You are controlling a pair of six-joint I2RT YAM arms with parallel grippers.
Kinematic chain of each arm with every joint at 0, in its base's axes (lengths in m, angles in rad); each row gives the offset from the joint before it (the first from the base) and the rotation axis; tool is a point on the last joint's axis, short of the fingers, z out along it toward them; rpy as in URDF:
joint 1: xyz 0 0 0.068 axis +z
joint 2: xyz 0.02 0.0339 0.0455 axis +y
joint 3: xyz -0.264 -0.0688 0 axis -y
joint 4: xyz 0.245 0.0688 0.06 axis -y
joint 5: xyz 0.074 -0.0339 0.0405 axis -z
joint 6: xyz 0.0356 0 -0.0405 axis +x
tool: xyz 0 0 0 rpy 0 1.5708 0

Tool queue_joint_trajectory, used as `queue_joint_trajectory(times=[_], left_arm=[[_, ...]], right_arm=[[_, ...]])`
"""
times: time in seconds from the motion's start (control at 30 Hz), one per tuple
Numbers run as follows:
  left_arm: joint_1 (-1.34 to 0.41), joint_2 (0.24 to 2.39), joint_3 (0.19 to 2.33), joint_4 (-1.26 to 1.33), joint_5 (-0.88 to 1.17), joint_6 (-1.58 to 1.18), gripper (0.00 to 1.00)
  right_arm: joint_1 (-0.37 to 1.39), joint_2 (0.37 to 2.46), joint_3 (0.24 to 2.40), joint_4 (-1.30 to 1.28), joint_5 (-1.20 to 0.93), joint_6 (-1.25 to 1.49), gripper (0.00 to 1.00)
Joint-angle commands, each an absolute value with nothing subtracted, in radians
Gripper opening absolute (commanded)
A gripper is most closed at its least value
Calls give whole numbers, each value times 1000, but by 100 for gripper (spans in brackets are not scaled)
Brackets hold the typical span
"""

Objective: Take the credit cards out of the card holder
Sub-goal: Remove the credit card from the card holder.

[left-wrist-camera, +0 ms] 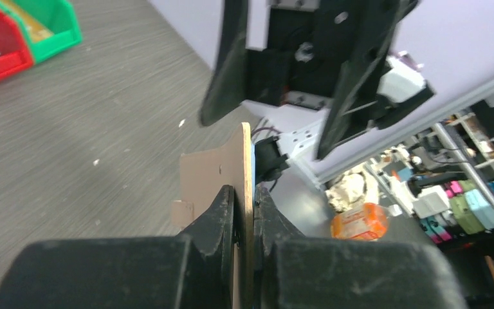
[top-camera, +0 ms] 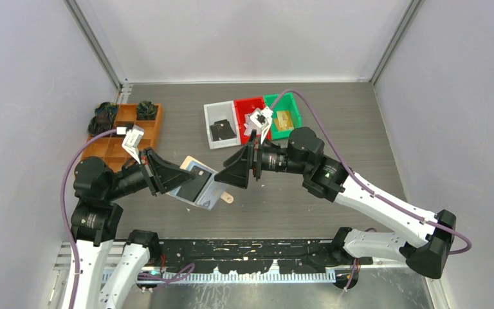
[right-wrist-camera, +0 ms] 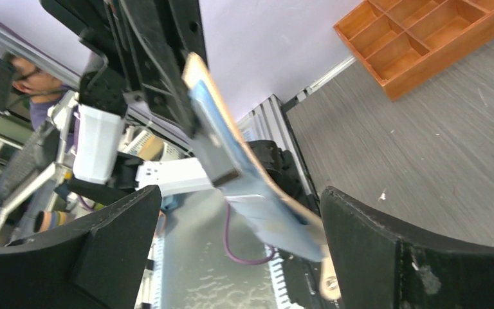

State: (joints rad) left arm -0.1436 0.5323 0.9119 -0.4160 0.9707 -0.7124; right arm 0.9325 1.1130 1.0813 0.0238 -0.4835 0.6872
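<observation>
1. The left end effector [left-wrist-camera: 244, 206] is clamped on the edge of the tan card holder [left-wrist-camera: 231, 161], holding it above the table [top-camera: 334, 129].
2. Credit cards [right-wrist-camera: 213, 125] sit in the card holder's sleeves.
3. The right end effector [right-wrist-camera: 244, 225], fingers spread wide, is just beside the card holder's free end.

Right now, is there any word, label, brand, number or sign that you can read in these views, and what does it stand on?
No text can be read.
Round sticker low on the left arm: too small to read.
Black and pale blue plastic credit cards in the tan leather-like folding card holder: blurred, no print legible.
</observation>
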Motion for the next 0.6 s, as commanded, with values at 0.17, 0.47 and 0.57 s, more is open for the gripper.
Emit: queue_joint_trajectory(times=[0.17, 0.47, 0.57], left_arm=[[-144, 555, 923, -90, 1149, -1021, 0], [-144, 541, 926, -135, 1095, -989, 0], [-144, 527, 920, -175, 1052, -954, 0]], right_arm=[[936, 1134, 994, 371, -665, 620, 99], [936, 1291, 1057, 514, -892, 910, 34], [935, 1288, 1059, 506, -904, 929, 17]])
